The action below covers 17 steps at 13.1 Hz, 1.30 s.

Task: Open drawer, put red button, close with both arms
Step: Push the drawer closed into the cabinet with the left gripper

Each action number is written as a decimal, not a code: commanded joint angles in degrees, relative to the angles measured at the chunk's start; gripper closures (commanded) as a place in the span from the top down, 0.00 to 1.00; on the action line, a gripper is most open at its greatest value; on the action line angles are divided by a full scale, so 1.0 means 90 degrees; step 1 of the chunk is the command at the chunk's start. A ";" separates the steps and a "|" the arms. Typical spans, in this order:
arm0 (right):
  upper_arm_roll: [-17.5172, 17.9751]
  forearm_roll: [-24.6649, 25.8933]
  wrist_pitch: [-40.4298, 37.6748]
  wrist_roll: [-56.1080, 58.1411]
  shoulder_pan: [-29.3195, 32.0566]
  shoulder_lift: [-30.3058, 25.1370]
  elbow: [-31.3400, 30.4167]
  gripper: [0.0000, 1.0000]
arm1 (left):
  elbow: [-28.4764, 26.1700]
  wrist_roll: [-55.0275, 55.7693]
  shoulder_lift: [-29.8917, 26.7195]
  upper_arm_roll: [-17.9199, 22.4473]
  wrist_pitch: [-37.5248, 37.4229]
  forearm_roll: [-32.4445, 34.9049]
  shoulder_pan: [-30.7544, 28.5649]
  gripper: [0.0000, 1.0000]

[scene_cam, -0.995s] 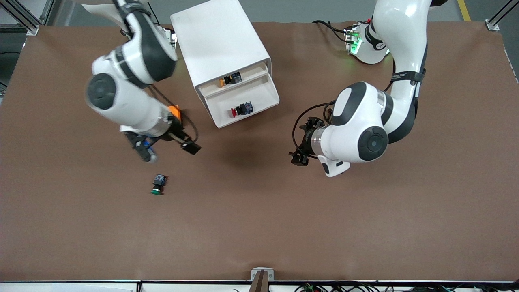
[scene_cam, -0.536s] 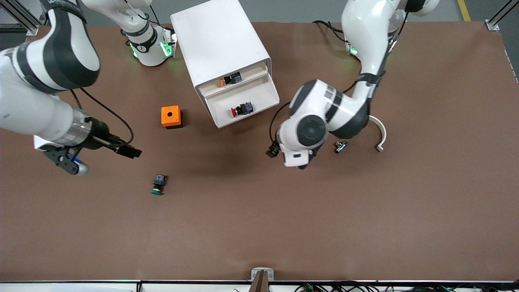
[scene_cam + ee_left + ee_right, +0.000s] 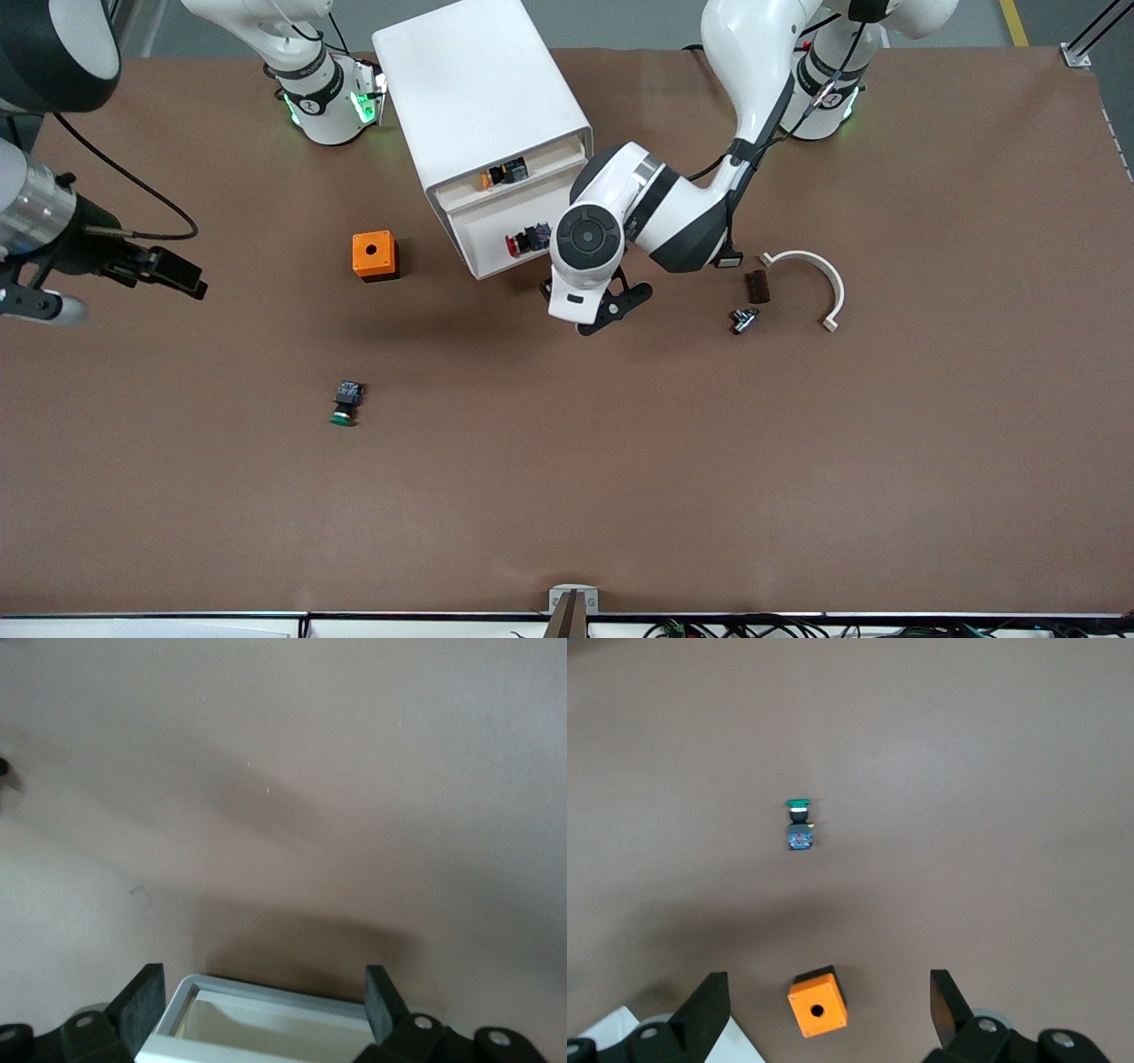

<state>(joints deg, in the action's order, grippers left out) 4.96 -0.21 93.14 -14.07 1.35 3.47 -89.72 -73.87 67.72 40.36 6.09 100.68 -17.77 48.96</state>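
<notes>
The white cabinet [image 3: 478, 89] has two drawers pulled out. The lower drawer [image 3: 483, 252] holds the red button [image 3: 524, 240], which lies on its side beside my left arm's wrist. My left gripper [image 3: 592, 307] is open and empty at the drawer's front, by the corner toward the left arm's end. In the left wrist view the drawer's front rim [image 3: 292, 999] lies between the open fingers of the left gripper [image 3: 263, 988]. My right gripper [image 3: 40, 306] is open and empty, up in the air at the right arm's end of the table; it also shows in the right wrist view [image 3: 824, 1005].
An orange box with a hole [image 3: 373, 255] stands beside the cabinet, also in the right wrist view [image 3: 818, 1001]. A green-capped switch [image 3: 345, 403] lies nearer the front camera. The upper drawer holds a yellow-capped switch [image 3: 500, 173]. A white curved piece [image 3: 819, 270] and small parts [image 3: 742, 319] lie toward the left arm's end.
My left arm has swung in to the lower drawer's front corner. My right arm has pulled away to its end of the table, uncovering the orange box.
</notes>
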 commanded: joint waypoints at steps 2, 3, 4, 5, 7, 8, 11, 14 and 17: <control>0.0113 0.0267 -0.0338 0.0156 0.0075 -0.0268 -0.0032 1.00 | -0.0268 -0.0355 -0.0070 -0.0257 0.0160 0.0139 0.0155 0.99; 0.0123 0.0287 -0.0348 0.0360 0.0075 -0.0268 0.0065 1.00 | -0.0317 -0.0492 -0.0070 -0.0276 0.0200 0.0139 0.0194 0.99; 0.0133 0.0277 -0.0348 0.0574 0.0075 -0.0239 0.0134 1.00 | -0.0386 -0.0541 -0.0061 -0.0324 0.0219 0.0139 0.0272 0.99; 0.0133 0.0277 -0.0348 0.0606 0.0075 -0.0219 0.0164 1.00 | -0.0444 -0.0552 -0.0060 -0.0335 0.0258 0.0139 0.0369 0.99; 0.0123 0.0287 -0.0329 0.0538 0.0065 -0.0219 0.0154 1.00 | -0.0464 -0.0532 -0.0070 -0.0374 0.0268 0.0042 0.0487 0.99; 0.0123 0.0287 -0.0339 0.0547 0.0056 -0.0219 0.0164 1.00 | -0.0464 -0.0503 -0.0070 -0.0519 0.0268 0.0022 0.0487 0.99; 0.0113 0.0307 -0.0309 0.0606 0.0085 -0.0229 0.0164 1.00 | -0.0571 -0.0386 -0.0060 -0.0968 0.0268 0.0022 0.0497 1.00; 0.0113 0.0297 -0.0309 0.0616 0.0104 -0.0229 0.0203 1.00 | -0.0689 -0.0298 -0.0060 -0.1194 0.0259 0.0022 0.0497 1.00; 0.0104 0.0248 -0.0309 0.0528 0.0114 -0.0229 0.0203 1.00 | -0.0670 -0.0288 -0.0099 -0.1146 0.0259 0.0099 0.0419 1.00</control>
<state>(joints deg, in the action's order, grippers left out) 5.27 1.40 90.86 -9.44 1.37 1.38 -88.88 -78.77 64.76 40.58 -3.98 102.64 -17.44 53.25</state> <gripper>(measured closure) 0.000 0.000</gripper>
